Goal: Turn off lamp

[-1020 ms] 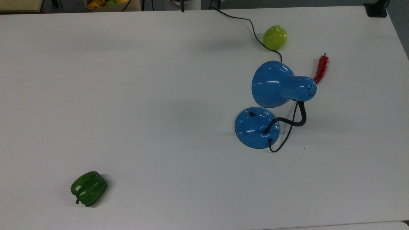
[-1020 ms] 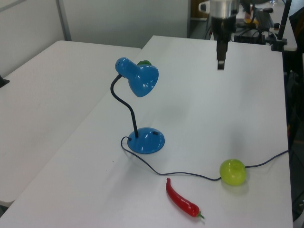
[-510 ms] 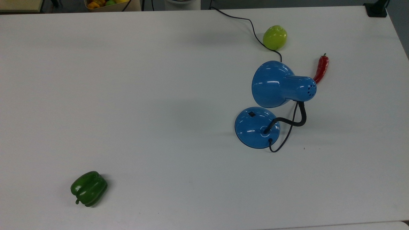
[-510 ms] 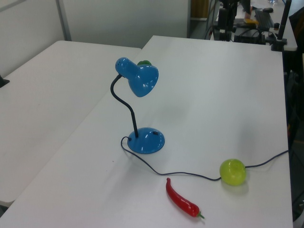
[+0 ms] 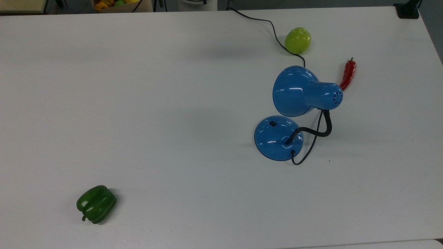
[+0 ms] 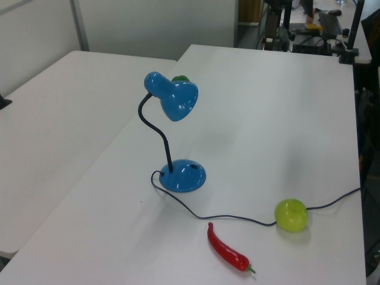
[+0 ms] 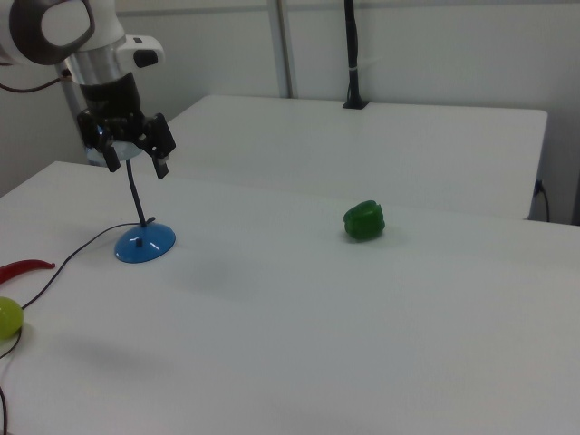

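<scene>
A glossy blue lamp (image 5: 278, 138) stands on a white worktop (image 5: 155, 103), toward the top view's right, its cone shade (image 5: 297, 90) leaning over the domed base on a black bendy neck (image 5: 316, 131). A small black switch (image 5: 272, 123) sits on the base's top. A black cord (image 5: 273, 33) trails past a green apple (image 5: 297, 40) and a red chilli (image 5: 347, 74); a green pepper (image 5: 96, 204) lies well apart. In the right view the end effector (image 7: 134, 156) hangs raised with fingers spread, holding nothing. The lamp looks light, slick and top-heavy: likely best to press straight down on the switch, not grip it.
</scene>
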Controlling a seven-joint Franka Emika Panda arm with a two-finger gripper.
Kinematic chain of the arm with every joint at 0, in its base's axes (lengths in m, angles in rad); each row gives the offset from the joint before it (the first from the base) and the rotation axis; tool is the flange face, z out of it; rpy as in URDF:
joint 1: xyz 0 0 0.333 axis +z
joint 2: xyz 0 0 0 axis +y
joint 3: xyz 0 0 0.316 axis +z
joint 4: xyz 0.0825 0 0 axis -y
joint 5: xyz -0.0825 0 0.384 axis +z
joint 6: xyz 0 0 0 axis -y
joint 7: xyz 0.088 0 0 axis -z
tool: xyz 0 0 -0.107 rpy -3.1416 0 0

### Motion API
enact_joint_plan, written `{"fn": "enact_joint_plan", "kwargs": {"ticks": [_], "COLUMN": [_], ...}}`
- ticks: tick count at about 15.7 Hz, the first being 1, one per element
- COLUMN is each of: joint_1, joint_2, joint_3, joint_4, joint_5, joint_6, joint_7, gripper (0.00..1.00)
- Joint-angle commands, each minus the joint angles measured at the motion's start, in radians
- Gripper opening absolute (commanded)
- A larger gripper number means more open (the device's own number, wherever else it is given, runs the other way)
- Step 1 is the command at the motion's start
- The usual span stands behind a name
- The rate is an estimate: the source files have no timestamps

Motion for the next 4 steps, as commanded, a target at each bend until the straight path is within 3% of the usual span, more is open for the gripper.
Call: {"fn": "enact_joint_plan", "kwargs": {"ticks": [1, 4], "joint_1": [0.025, 0.025], "joint_2": [-0.003, -0.005], "joint_3": [-0.02, -0.02], "joint_4": [-0.007, -0.006], "joint_5": [0.004, 0.005], "joint_6": [0.026, 0.023], "joint_7": [-0.028, -0.023], "gripper": [1.0, 1.0]}}
